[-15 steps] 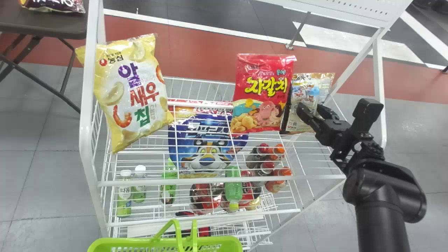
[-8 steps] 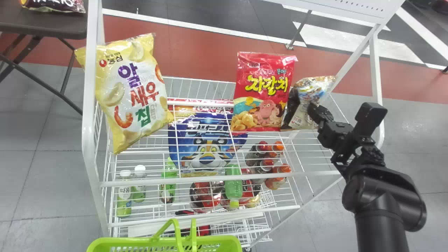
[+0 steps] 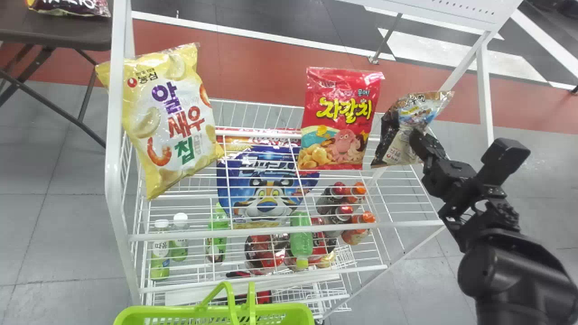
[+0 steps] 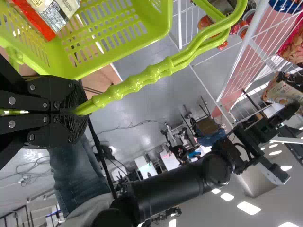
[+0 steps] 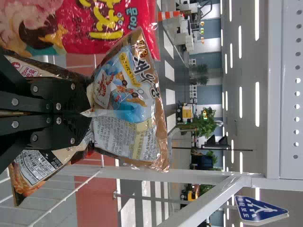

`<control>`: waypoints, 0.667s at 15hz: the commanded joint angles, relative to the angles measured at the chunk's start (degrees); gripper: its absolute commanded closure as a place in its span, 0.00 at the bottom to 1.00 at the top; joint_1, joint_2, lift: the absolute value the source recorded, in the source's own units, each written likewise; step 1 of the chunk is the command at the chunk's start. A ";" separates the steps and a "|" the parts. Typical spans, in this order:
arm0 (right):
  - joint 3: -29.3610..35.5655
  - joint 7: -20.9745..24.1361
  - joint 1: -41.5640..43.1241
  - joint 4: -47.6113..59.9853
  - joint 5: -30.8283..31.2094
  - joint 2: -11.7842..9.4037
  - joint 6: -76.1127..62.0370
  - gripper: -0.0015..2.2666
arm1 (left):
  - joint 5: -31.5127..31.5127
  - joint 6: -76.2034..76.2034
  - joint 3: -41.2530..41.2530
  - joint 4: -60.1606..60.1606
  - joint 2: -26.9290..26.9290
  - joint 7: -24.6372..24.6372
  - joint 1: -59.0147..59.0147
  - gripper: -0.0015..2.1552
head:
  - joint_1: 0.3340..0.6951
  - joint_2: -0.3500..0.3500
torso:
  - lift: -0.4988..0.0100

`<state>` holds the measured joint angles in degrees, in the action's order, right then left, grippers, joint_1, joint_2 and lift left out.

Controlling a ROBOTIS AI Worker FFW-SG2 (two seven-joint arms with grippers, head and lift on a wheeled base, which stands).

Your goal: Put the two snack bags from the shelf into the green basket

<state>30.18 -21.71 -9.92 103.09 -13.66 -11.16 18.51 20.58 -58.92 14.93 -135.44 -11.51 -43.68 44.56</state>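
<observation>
The brown bag [image 3: 404, 118], upper right in the head view, is pinched mid-body by the closed right gripper [image 5: 86, 113]. Best lift it clear of the red bag [image 3: 336, 122], then lower it gently into the basket [image 3: 271, 309], bottom left, its handle [image 4: 142, 79] clamped in the closed left gripper [image 4: 78, 111].

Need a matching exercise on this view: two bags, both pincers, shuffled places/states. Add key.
Things
1. yellow bag
2. red bag
3. left pincer
4. right pincer

Places/states
A. shut on the brown-edged bag
B. at the shelf's left end
C. shut on the green basket's handle
D. just left of the brown-edged bag

Pairs: 1-B, 2-D, 3-C, 4-A
</observation>
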 commanded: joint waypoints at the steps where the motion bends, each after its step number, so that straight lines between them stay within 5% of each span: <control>1: 0.32 0.00 -4.05 8.01 -1.89 1.23 4.83 0.94 | -0.02 0.07 0.01 0.00 0.09 0.00 0.00 0.84 | 1.00 0.00 | 0.96; 10: 4.80 -0.88 -18.73 35.08 -10.77 6.24 44.03 0.94 | -0.02 0.25 0.19 0.09 0.17 0.00 0.09 0.84 | 1.00 0.00 | 0.96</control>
<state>33.54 -22.03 -27.00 135.05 -22.62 -5.50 54.72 20.56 -58.67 15.12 -135.46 -11.34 -43.65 44.58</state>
